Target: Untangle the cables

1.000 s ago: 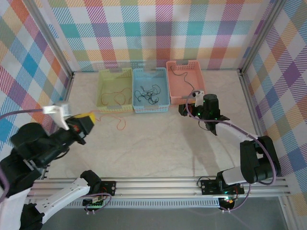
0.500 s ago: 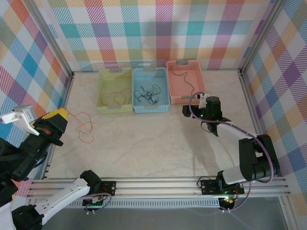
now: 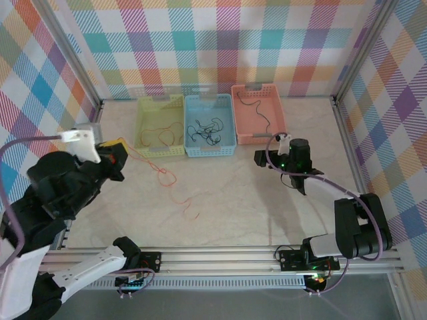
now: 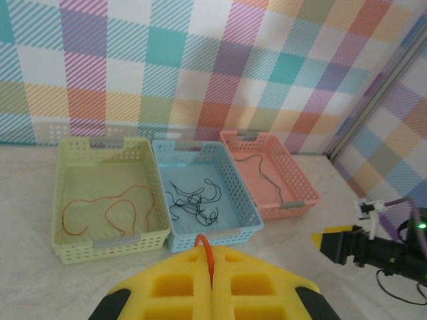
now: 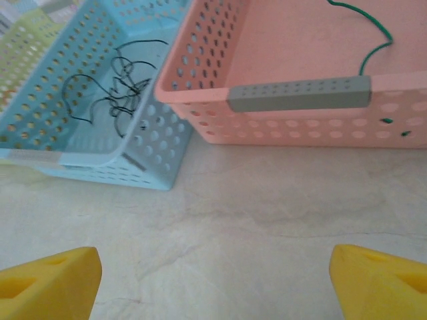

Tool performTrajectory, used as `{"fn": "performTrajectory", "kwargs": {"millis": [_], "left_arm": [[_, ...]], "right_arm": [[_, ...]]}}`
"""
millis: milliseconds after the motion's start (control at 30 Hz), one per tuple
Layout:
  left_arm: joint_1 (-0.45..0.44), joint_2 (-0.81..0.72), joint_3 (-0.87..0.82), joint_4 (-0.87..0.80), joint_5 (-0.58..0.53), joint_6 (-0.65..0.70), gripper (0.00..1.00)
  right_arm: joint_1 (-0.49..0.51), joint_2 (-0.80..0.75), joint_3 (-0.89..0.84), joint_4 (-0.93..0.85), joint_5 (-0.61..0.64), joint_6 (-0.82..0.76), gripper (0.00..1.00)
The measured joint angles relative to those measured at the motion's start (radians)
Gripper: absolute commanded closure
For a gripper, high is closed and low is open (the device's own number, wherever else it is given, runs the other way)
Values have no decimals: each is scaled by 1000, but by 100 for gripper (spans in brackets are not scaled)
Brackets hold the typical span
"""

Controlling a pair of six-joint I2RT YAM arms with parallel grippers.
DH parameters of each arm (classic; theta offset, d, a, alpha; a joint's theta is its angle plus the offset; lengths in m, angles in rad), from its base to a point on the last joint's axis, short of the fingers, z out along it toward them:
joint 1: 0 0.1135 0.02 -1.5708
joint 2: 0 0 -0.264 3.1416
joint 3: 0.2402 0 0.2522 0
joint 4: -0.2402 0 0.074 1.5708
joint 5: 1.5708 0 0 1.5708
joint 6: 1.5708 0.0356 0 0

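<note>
**Q:** Left arm: what is your end effector doing?
**A:** Your left end effector (image 4: 211, 267) is clenched. Its yellow pads (image 4: 167, 287) are pressed together with an orange-red cable (image 3: 163, 175) pinched between them. It is raised over the left side of the surface (image 3: 233, 193), near the yellow-green basket (image 3: 160, 151).

**Q:** Where does that cable run?
**A:** From the pads it slopes down to your right. It then hangs in loose bends over the surface in front of the yellow-green basket, with its free end nearer the middle.

**Q:** And the right arm?
**A:** Your right end effector (image 5: 213, 283) is released, with the fingers wide apart and nothing between them. It sits low over the surface, just in front of the pink basket (image 5: 200, 87) and facing the corner where that basket meets the blue basket (image 5: 160, 153).

**Q:** The other cables?
**A:** A second orange-red cable (image 4: 110, 201) lies loose in the yellow-green basket. The black cables (image 4: 193, 203) lie tangled in the blue basket. One dark cable (image 4: 267, 175) lies in the pink basket. The three baskets stand side by side by the far wall.
</note>
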Motion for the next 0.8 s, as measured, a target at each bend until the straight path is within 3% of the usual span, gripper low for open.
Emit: {"fn": "performTrajectory", "kwargs": {"millis": [300,600,800], "left_arm": [[27,265,147,46,0,32,100],[192,506,329,61,127,34,100],[336,643,559,53,175,32,100]], "right_arm": [[0,-89,-48,41,-42,34,14],[1,-47,-71,97,-67,50,15],[1,-39,-71,100,-73,50,15]]}}
